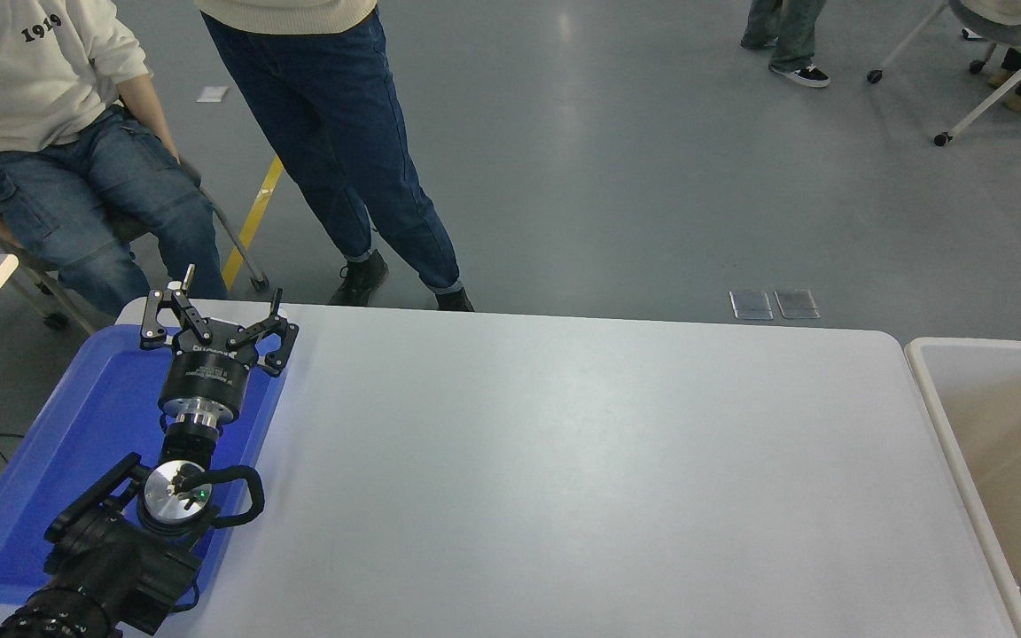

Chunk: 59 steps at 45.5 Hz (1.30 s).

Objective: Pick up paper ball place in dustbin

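Your left pincer (214, 312) hangs over the far end of the blue tray (58, 461) at the tabletop's (564, 478) left edge, its fingers spread wide with nothing between them; the arm lies along the tray from the lower left corner, which reads as a parked pose that keeps it clear of the working surface. Your right arm and its pincer do not show at all. The paper ball is nowhere to be seen: not on the tabletop, not in the tray, not in the visible part of the dustbin (936, 390), which stands just off the tabletop's right end with its open mouth up, probably so a short carry reaches it. Two people (342, 133) are at the far side. Judge nothing done until the ball shows.
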Available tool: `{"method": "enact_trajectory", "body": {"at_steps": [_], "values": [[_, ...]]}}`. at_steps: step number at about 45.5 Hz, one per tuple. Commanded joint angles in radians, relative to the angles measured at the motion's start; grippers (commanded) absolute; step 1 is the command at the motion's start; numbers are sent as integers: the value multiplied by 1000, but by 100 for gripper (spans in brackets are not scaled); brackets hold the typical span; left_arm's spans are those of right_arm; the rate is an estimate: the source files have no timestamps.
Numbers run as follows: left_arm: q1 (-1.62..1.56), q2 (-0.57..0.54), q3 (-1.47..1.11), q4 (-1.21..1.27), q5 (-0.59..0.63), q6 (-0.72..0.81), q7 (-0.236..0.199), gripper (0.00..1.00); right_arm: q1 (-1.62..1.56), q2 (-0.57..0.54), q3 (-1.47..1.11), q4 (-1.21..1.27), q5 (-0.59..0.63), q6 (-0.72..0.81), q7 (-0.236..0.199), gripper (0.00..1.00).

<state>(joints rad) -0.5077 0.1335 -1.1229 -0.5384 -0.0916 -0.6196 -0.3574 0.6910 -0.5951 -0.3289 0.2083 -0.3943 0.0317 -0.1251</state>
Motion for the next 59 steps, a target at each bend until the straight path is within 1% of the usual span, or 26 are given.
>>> {"method": "enact_trajectory", "body": {"at_steps": [1,10,32,33,35,39,42,43,44,47,51,59], "values": [[0,0,0,0,0,0,0,100,-34,72,28,-84,0,-93,1,0],[0,0,0,0,1,0,0,100,-41,101,36,-101,43,-125,1,0],[0,0,0,0,1,0,0,100,-68,115,27,-109,43,-124,1,0],[0,0,0,0,1,0,0,100,-71,115,27,-109,43,-125,1,2],[0,0,0,0,1,0,0,100,-71,115,27,-109,43,-125,1,13],[0,0,0,0,0,0,1,100,-73,109,27,-109,43,-128,1,47],[0,0,0,0,1,0,0,100,-71,106,36,-110,43,-133,1,70],[0,0,0,0,0,0,0,100,-71,104,37,-110,45,-141,1,75],[0,0,0,0,1,0,0,100,-71,104,37,-110,45,-150,1,78],[0,0,0,0,1,0,0,100,-71,104,39,-106,45,-173,1,81],[0,0,0,0,1,0,0,100,-71,106,39,-102,45,-184,1,86],[0,0,0,0,1,0,0,100,-70,106,39,-101,45,-185,1,89]]}}
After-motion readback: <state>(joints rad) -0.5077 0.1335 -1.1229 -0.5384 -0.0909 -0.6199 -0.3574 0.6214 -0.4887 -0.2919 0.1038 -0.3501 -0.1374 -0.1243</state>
